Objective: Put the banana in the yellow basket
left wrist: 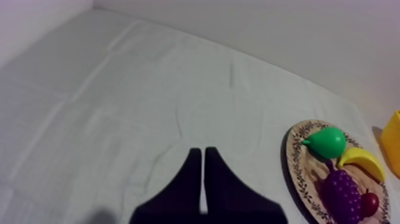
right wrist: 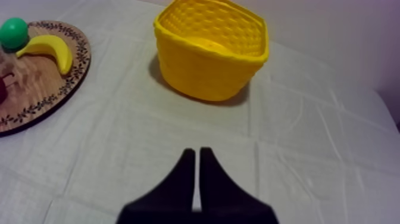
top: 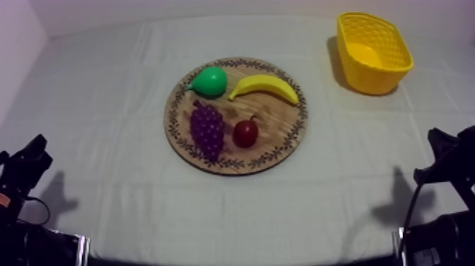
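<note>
The curved yellow toy banana [top: 264,86] lies on the patterned round wooden board [top: 283,129] just beside the green toy pear [top: 210,81] (tight quarters), so the right gripper [right wrist: 197,152], closed empty like the left gripper [left wrist: 202,152], might bump the pear grabbing it.

Left tool [left wrist: 202,152], a narrow wedge, away from the board [left wrist: 296,170]

The left arm [top: 21,177] sits low at its own side and the right arm [top: 452,166] low at the opposite side, neither reaching inward. The left end effector [left wrist: 201,152] has its two black fingers lying together as a narrow wedge, closed on nothing. The right end effector [right wrist: 197,152] is the same: fingers pressed side by side, a thin seam between them, nothing gripped.
</note>
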{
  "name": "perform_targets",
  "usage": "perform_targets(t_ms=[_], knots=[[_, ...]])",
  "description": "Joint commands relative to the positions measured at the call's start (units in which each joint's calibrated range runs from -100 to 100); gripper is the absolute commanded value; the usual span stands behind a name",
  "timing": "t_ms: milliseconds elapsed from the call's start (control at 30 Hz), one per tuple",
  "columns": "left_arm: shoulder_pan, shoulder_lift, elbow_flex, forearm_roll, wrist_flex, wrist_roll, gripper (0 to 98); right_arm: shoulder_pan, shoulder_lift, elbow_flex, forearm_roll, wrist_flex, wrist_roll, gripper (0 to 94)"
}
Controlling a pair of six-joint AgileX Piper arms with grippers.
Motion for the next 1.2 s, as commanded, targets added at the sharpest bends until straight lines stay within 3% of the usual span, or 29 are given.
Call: perform_targets(t_ms=[0,933,1167], knots=[[0.0,0.0,0.0,0.00,0.0,0.0,0.1,-2.8,0.0,0.0,0.3,1.7,-0.7,0.7],[0.0,0.0,0.0,0.00,0.0,0.0,0.1,-2.8,1.3,-1.0,0.1,0.8,2.9,0.3],[0.0,0.0,0.0,0.00,0.0,0.0,0.1,-2.1,12.1,-11.0,-3.5,-1.5,7.2,0.2]])
